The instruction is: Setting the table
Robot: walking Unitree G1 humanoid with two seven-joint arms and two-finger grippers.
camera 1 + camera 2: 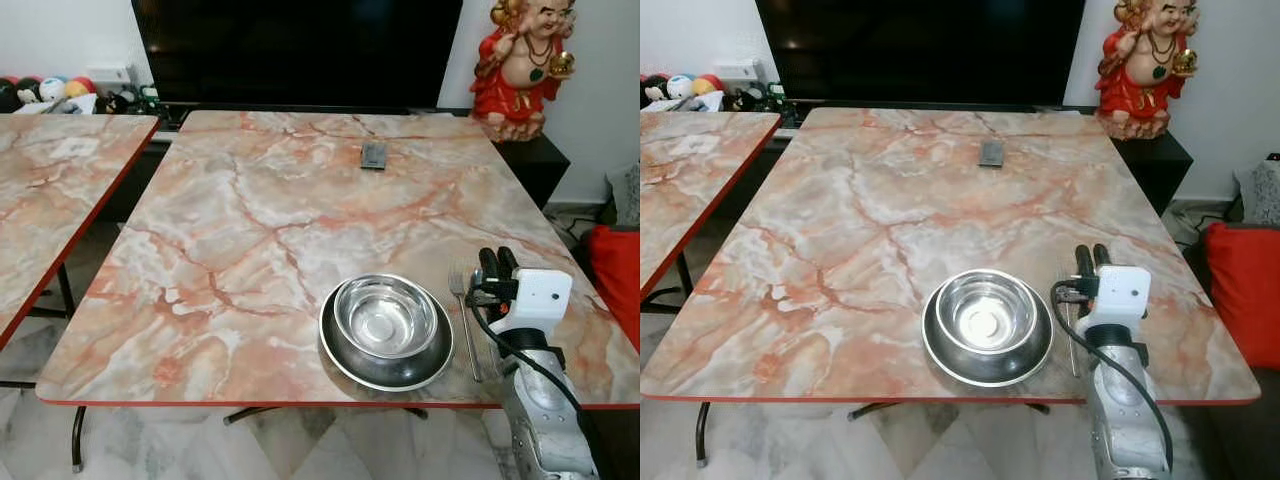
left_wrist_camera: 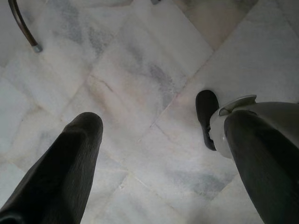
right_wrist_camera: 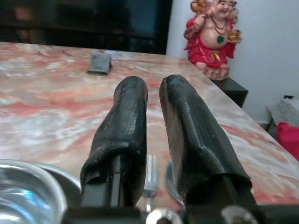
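Note:
A steel bowl [image 1: 385,315] sits in a steel plate [image 1: 345,360] near the front edge of the marble table [image 1: 250,220]. A fork [image 1: 462,310] lies just right of the plate, tines pointing away from me. My right gripper [image 1: 499,258] hovers low over the table right beside the fork, its black fingers [image 3: 131,121] close together with nothing between them. In the right wrist view the fork [image 3: 150,175] shows below the narrow gap. My left gripper [image 2: 166,123] hangs open over the white floor tiles.
A small dark remote-like object [image 1: 373,154] lies at the table's far side. Behind stand a black TV [image 1: 300,50] and a red statue [image 1: 520,65]. A second marble table [image 1: 50,190] stands to the left, and a red cushion [image 1: 615,270] is at the right.

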